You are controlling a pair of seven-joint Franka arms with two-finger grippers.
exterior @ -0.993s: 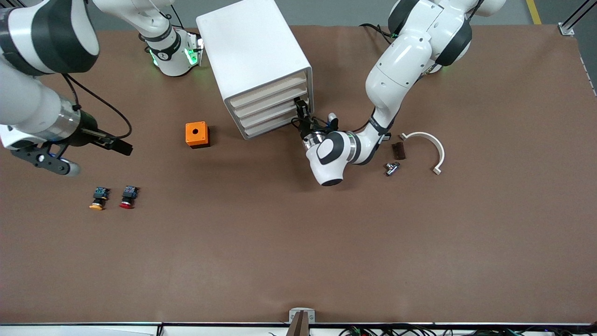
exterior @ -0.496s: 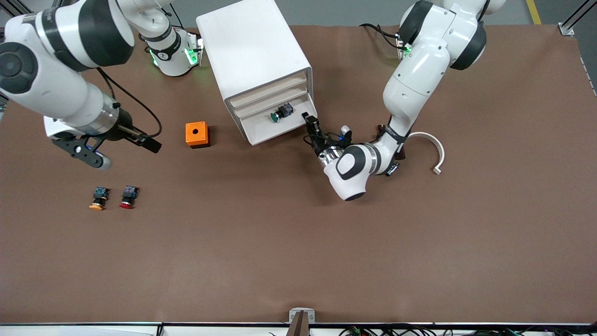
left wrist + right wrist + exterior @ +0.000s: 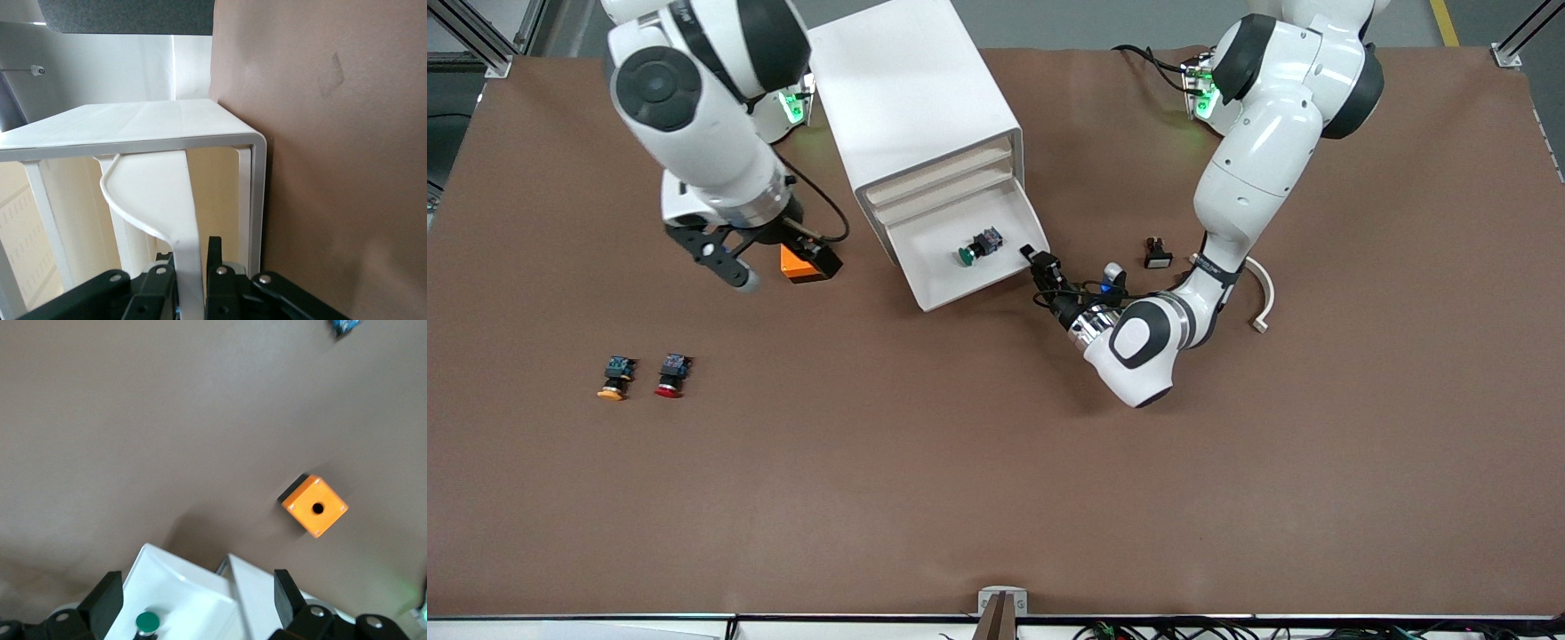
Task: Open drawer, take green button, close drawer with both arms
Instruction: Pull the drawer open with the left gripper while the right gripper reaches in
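Cabinet (image 3: 911, 107) stood with its lowest drawer (image 3: 951, 289) pulled out, the left gripper (image 3: 1040, 265) clamped on that drawer's front corner. Right gripper (image 3: 769, 258) hung spread and empty over the orange box (image 3: 796, 265). Button (image 3: 978, 247) lay inside the drawer.

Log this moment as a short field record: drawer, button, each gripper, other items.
drawer: pulled out of the cabinet
button: lying in the drawer, green cap
left gripper: shut on the drawer's front edge
right gripper: open, over the orange box
other items: red button and yellow button side by side toward the right arm's end
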